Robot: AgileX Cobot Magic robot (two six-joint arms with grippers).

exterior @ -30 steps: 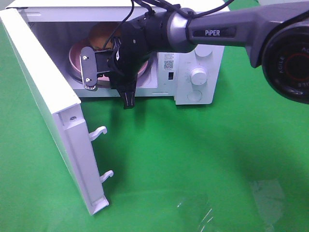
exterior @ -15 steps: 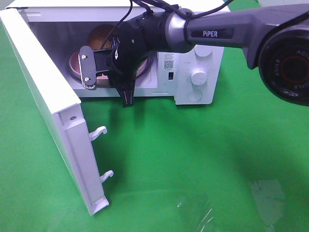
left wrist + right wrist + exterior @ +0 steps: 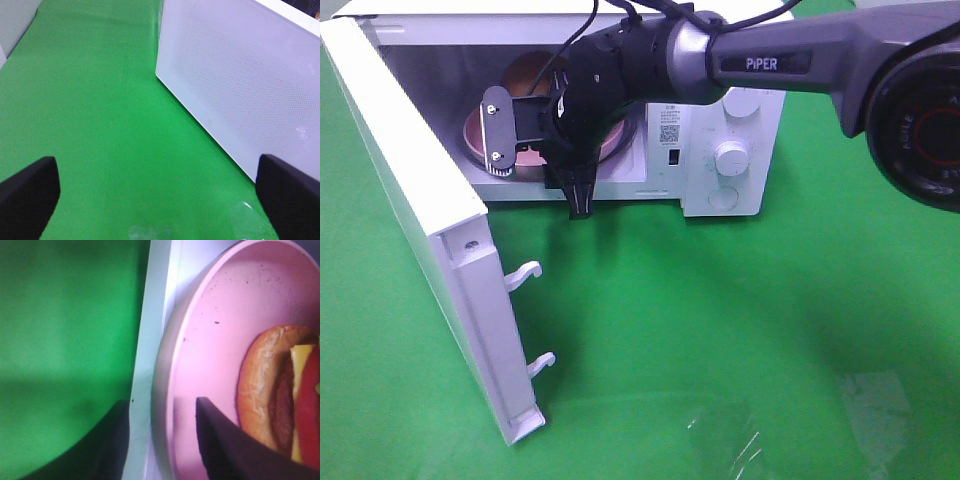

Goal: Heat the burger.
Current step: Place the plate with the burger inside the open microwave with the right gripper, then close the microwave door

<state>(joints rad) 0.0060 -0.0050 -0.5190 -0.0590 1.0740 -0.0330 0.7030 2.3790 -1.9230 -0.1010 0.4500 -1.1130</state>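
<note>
near end first: the left gripper (image 3: 159,195) hangs over the green mat (image 3: 100,100) with its fingers spread wide and nothing between them. it's facing the outer mesh face of the swung-out microwave door (image 3: 410,170), which is just ahead of it.

further in, the right gripper (image 3: 160,402) is reached into the open microwave (image 3: 720,150). its fingers straddle the front rim of the pink plate (image 3: 165,365), one outside and one over the plate floor. there's daylight on both sides of the rim, so i'd call it spread and not pinching anything.

deepest in is the burger (image 3: 265,385). it sits on the plate inside the cavity, right beside the right gripper's inner finger. in the high view its bun just peeks over the arm near the back wall.

so the thing that matters, as i read it: the burger lies off to one side of the right gripper, right by its inner finger. the way out for that arm is back through the opening, lifting off the rim first so the plate doesn't drag. for the door, the left arm looks the nearer one.
</note>
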